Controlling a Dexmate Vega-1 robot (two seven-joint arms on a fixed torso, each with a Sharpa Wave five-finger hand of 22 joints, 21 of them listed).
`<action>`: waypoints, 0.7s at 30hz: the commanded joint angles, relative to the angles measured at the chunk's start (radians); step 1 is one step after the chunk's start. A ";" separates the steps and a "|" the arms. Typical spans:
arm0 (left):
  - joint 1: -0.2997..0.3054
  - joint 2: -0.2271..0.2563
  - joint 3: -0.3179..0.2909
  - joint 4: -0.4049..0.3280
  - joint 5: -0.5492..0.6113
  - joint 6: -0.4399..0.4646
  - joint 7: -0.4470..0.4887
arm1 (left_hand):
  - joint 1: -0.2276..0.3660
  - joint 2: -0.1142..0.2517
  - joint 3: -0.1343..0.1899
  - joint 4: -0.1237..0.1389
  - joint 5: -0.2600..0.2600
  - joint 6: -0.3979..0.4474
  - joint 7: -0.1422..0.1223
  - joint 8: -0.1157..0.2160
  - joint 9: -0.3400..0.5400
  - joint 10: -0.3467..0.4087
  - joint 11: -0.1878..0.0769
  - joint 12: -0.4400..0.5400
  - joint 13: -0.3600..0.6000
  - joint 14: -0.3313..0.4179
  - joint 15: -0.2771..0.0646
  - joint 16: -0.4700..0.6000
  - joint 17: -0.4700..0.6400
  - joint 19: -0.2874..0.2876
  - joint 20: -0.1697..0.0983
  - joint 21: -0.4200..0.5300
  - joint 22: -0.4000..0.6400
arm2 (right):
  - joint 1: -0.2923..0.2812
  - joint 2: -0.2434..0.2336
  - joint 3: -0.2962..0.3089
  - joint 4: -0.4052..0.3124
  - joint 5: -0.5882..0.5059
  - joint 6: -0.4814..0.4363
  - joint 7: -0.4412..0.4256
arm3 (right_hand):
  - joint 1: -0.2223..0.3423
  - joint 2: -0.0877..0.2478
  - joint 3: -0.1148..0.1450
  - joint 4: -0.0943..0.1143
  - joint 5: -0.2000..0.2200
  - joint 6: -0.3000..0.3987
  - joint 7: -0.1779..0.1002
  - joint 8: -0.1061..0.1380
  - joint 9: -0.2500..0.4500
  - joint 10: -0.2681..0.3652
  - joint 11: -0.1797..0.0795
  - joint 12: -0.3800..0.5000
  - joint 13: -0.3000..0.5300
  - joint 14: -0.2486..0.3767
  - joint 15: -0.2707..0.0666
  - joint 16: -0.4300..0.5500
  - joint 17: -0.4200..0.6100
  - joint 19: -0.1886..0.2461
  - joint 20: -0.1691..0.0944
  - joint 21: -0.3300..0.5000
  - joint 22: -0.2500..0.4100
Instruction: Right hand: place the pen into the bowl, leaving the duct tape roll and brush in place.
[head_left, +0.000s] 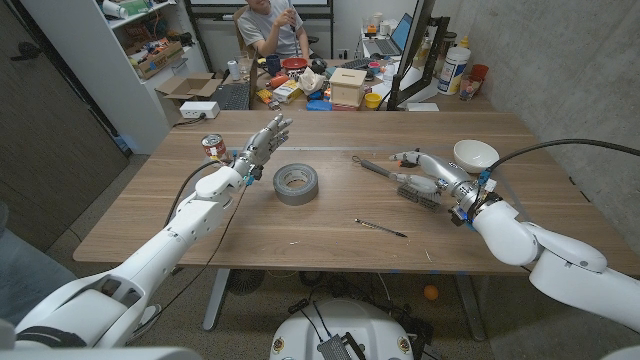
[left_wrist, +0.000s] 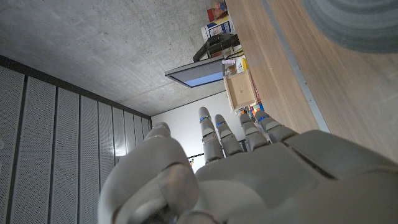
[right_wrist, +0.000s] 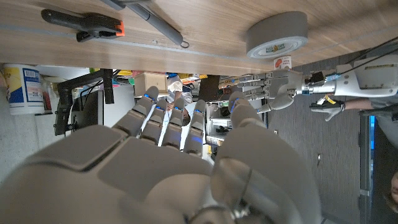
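Pen (head_left: 381, 228): thin, dark, straight stick, lay free on wood-grain tabletop (head_left: 330, 250), toward near edge, between the two arms, touched by neither hand. Too small to make out cap or tip.

Bowl (head_left: 475, 154): white, round, smooth, sat on right side of tabletop just beyond right hand. Duct tape roll (head_left: 295, 183): grey, thick ring with pale core, lay flat near tabletop middle; seen again from right wrist view (right_wrist: 277, 33) with printed label on its side. Brush (head_left: 388, 171): dark slender handle, bristled head near right hand's fingers.

Right hand (head_left: 430, 172): white, smooth-shelled, hovered low over tabletop beside brush, held nothing; fingers (right_wrist: 169, 118) extended and slightly apart, blue bands at knuckles. Left hand (head_left: 262, 148): raised above tabletop left of tape roll, fingers (left_wrist: 217, 134) straight and spread, held nothing.

Small red can (head_left: 213, 146) stood upright beside left hand. Black clamp with orange tip (right_wrist: 93, 23) showed in right wrist view.
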 joint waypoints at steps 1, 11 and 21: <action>-0.017 0.002 0.008 0.008 0.008 0.011 -0.010 | 0.009 0.002 0.005 -0.001 0.003 0.009 0.001 0.005 0.005 0.009 0.000 0.006 0.003 0.011 -0.122 0.004 0.002 0.011 -0.045 0.006 0.004 | -0.014 -0.037 -0.052 -0.105 -0.199 -0.182 0.058 | 0.029 -0.006 0.006 -0.002 0.007 0.021 -0.002 0.009 0.005 0.003 -0.004 0.003 0.004 0.011 0.005 -0.003 0.000 0.007 0.009 -0.004 0.003; -0.042 0.001 0.017 0.034 0.007 0.016 -0.047 | 0.009 0.002 0.005 -0.001 0.003 0.009 0.001 0.005 0.005 0.009 0.000 0.006 0.003 0.011 -0.122 0.004 0.002 0.011 -0.045 0.006 0.004 | -0.012 -0.037 -0.121 -0.166 -0.325 -0.315 0.130 | 0.065 -0.026 0.008 0.000 0.008 0.049 -0.012 0.019 0.010 0.003 -0.003 0.002 0.004 0.020 0.002 -0.003 0.000 0.009 0.013 -0.011 0.003; -0.057 0.001 0.018 0.056 0.003 0.015 -0.075 | 0.009 0.002 0.005 -0.001 0.003 0.009 0.001 0.005 0.005 0.009 0.000 0.006 0.003 0.011 -0.122 0.004 0.002 0.011 -0.045 0.006 0.004 | 0.020 -0.014 -0.259 -0.212 -0.585 -0.434 0.225 | 0.099 -0.040 0.011 0.004 0.014 0.056 -0.031 0.021 0.016 0.005 -0.005 0.001 0.004 0.026 0.002 -0.003 0.001 0.011 0.016 -0.019 0.004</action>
